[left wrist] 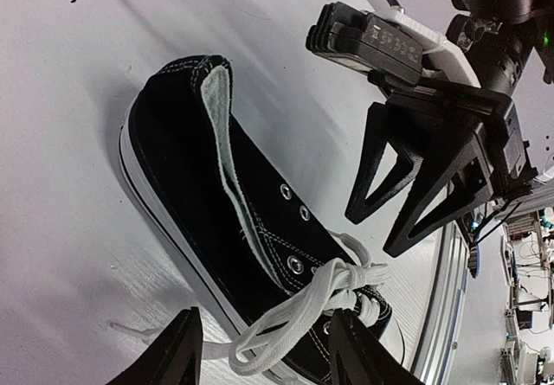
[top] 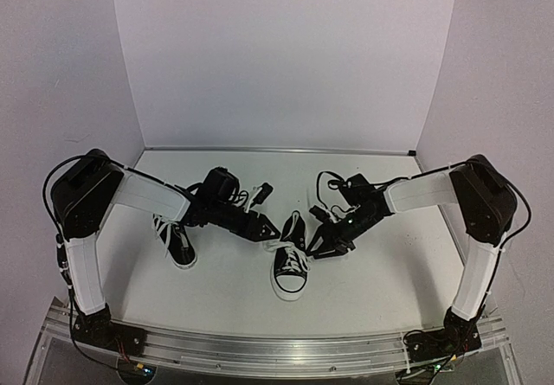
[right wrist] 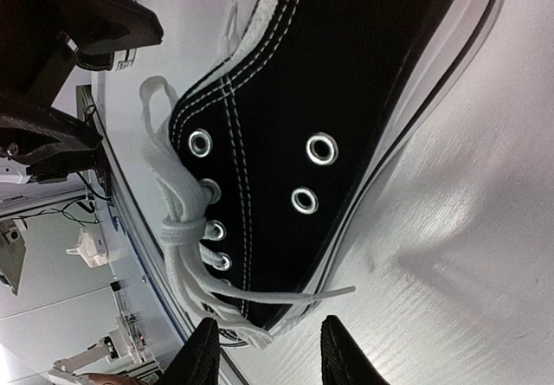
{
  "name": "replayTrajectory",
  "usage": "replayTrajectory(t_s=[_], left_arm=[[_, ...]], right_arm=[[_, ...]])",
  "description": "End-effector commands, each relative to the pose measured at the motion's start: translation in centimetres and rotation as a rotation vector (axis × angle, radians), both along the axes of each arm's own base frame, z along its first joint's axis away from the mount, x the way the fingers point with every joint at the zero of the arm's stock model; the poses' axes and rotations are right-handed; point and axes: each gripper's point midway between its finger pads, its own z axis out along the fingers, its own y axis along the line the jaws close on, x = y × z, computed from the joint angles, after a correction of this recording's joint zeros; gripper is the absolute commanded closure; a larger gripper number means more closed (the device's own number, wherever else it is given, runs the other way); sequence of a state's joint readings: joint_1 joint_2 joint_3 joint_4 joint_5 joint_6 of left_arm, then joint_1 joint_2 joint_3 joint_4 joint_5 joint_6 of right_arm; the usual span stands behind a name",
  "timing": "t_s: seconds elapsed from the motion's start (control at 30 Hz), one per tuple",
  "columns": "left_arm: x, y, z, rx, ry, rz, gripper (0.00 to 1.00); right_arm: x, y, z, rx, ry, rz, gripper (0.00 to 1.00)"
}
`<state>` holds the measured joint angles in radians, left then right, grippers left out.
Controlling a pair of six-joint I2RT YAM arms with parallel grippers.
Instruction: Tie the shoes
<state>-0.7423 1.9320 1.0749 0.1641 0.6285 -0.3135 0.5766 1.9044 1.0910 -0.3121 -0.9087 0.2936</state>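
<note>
White table (top: 389, 290), plain white walls (top: 286, 56) on three sides. One shoe (top: 292, 266) lies between the two grippers. The other shoe (top: 176, 245) sits off to the left gripper's left, under that arm, and shows only from above.

The left gripper (left wrist: 264, 316) has its fingers apart, with a loose white lace (left wrist: 299, 309) running between them. The right gripper (right wrist: 270, 321) has its fingers apart too, clamping nothing, with a lace end beside one finger. Only the wrist views show the metal eyelets (right wrist: 322, 149).
</note>
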Motion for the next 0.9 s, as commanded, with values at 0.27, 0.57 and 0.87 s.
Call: replayTrajectory(t_s=[0.27, 0.57, 0.87], left_arm=[[0.9, -0.5, 1.0, -0.025, -0.011, -0.019, 0.45], [1.1, -0.2, 0.8, -0.02, 0.0, -0.007, 0.42], [1.1, 0.0, 0.9, -0.019, -0.006, -0.013, 0.42]], right_arm=[[1.3, 0.8, -1.2, -0.025, -0.036, 0.046, 0.61], [0.1, 2.0, -0.6, 0.016, -0.032, 0.116, 0.61], [-0.5, 1.8, -0.8, 0.001, -0.029, 0.135, 0.83]])
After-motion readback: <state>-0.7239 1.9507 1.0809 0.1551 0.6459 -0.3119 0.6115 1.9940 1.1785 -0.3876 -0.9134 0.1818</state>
